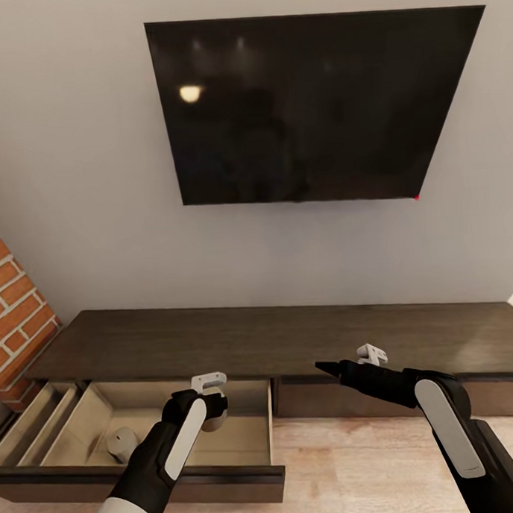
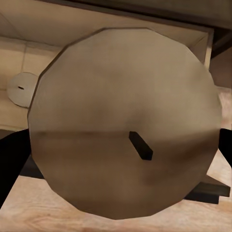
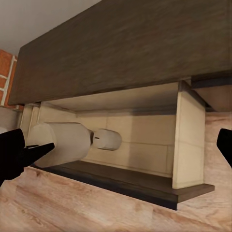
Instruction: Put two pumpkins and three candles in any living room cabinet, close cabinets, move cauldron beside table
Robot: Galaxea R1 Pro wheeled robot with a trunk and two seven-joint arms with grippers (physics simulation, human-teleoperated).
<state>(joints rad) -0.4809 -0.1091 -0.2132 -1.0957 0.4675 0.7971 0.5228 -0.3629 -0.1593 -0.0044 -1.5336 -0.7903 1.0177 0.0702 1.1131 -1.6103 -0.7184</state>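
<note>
1. A large dark television [image 1: 317,108] hangs on a pale grey wall, with a strip of red brick wall [image 1: 13,312] at the far left edge of the head view.
2. Below it runs the cabinet [image 1: 290,337], a long, low dark-brown unit with a flat top that carries nothing visible. Its left drawer [image 1: 249,436] is pulled out over the light wood floor [image 1: 355,468], showing a pale beige interior. The front beside it, to the right, looks shut.
3. The left arm reaches over the open drawer. Its end effector [image 1: 211,408] is clamped on a candle [image 2: 123,125], a stubby tan cylinder. The left wrist view looks straight onto the candle's round face, with its short dark wick [image 2: 140,145]. The candle hangs above the drawer, not yet set down.
4. A second candle [image 1: 121,444] already lies inside the drawer, near its left side, well apart from the held one.
5. The right arm is held out in front of the closed cabinet front. Its end effector [image 1: 365,360] grips nothing; in the right wrist view its dark fingertips sit at opposite edges of the picture, so the fingers are spread apart.
6. Judged progress: one candle is stored and a second is about to go in. The third candle, both pumpkins, closing the drawer and placing the cauldron by the table appear still to come.
7. Nothing blocks the drop; the drawer floor below the held candle looks bare.
</note>
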